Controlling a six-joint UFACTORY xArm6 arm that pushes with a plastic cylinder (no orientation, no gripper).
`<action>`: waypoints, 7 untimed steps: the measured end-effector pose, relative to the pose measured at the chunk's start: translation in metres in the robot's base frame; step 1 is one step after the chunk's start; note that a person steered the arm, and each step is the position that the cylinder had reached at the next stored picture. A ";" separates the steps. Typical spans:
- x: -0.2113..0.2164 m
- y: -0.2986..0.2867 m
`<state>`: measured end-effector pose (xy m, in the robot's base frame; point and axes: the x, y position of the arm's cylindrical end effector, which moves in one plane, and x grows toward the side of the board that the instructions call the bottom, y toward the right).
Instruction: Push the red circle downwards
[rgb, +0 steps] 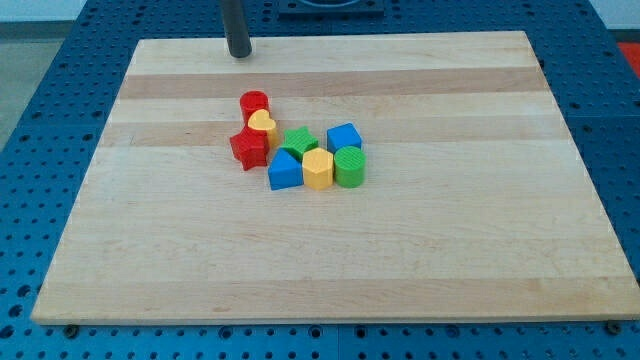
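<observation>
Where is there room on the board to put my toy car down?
Lots of bare wooden board: everything right of the blue cube and green cylinder, left of the red star, and below the blue triangle. It's crowded mid-board, where blocks bunch under the red circle. My tip stands above them.

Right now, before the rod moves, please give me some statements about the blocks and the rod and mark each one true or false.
1. My tip rests near the view's top edge of the wooden board, apart from all blocks. True.
2. The red circle is the block nearest my tip. True.
3. The yellow heart lies far from the red circle. False: it sits right against it, just below.
4. The red star is at the view's right end of the cluster. False: it is at the left end; the green cylinder is at the right.
5. The yellow hexagon stands between the blue triangle and the green cylinder. True.
</observation>
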<state>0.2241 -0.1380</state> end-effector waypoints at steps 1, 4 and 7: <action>0.012 0.000; 0.070 0.000; 0.115 0.015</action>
<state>0.3387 -0.1226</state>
